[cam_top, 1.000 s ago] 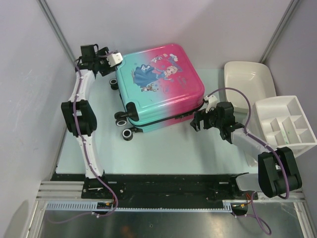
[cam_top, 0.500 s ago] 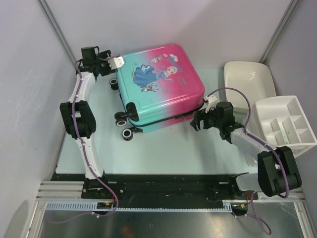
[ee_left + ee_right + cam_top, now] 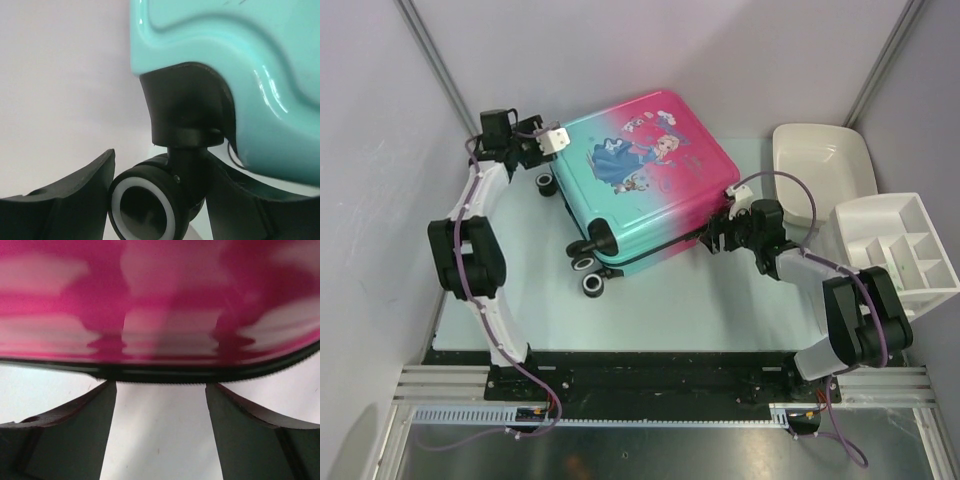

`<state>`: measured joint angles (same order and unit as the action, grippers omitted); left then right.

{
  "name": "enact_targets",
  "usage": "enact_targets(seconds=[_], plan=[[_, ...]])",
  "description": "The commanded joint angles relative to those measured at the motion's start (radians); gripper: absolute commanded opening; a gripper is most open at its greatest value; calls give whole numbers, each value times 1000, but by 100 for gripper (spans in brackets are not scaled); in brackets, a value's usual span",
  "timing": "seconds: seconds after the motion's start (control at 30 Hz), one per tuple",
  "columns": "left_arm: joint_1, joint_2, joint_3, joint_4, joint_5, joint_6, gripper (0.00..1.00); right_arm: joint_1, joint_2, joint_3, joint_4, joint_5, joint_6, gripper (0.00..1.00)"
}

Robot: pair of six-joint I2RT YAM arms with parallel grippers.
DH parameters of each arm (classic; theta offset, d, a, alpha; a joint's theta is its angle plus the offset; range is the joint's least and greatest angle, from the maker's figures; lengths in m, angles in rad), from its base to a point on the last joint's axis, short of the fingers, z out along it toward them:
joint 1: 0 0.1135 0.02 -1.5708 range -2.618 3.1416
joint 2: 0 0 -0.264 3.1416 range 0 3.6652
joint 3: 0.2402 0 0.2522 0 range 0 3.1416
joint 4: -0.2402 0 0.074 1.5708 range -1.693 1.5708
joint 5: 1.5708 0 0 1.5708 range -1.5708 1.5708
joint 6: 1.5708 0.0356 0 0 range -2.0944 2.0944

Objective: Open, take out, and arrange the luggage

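Observation:
The luggage [image 3: 650, 170], a pink-to-teal hard-shell suitcase with a princess print, lies flat and closed in the middle of the table. My left gripper [image 3: 544, 168] is at its back-left corner. In the left wrist view this gripper [image 3: 160, 165] is shut on the black caster wheel [image 3: 142, 205] under the teal shell [image 3: 225, 75], one finger pressed on each side. My right gripper [image 3: 716, 234] is at the suitcase's right side. In the right wrist view it [image 3: 161, 386] is open, its fingertips against the black zipper trim [image 3: 160, 374] below the pink shell [image 3: 160, 300], with only bare table between them.
A white tub [image 3: 820, 160] stands at the back right, with a white compartment organiser [image 3: 895, 250] in front of it. Two more wheels [image 3: 590, 272] stick out at the suitcase's near-left corner. Grey walls close in the left, back and right of the table [image 3: 650, 310].
The suitcase has swung round, its near wheels moving right and toward me. The left jaws closed on the back wheel. The right gripper moved up to the pink side and its jaws narrowed.

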<state>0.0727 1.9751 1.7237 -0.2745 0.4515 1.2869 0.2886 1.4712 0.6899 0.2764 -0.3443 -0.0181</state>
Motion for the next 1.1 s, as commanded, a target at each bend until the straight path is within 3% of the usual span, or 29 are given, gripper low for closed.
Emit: enact_targets(seconds=[0.0, 0.03, 0.1, 0.2, 0.57, 0.87, 1.07], plan=[[-10, -103, -111, -184, 113, -234, 16, 6, 61, 112, 132, -39, -23, 77], [-2, -111, -119, -184, 104, -266, 30, 3, 69, 123, 133, -41, -29, 77], [12, -136, -128, -184, 115, -317, 69, -14, 83, 140, 135, -44, -39, 77], [39, -160, -133, -186, 134, -324, 80, -38, 92, 155, 116, -62, -46, 77], [21, -137, -115, -193, 20, -193, 100, -48, 78, 158, 84, -81, -54, 77], [33, -248, -148, -192, 84, -176, 100, -45, 60, 158, 37, -87, -56, 78], [53, -318, -206, -193, 93, -103, 94, -46, 51, 158, 15, -87, -59, 79]])
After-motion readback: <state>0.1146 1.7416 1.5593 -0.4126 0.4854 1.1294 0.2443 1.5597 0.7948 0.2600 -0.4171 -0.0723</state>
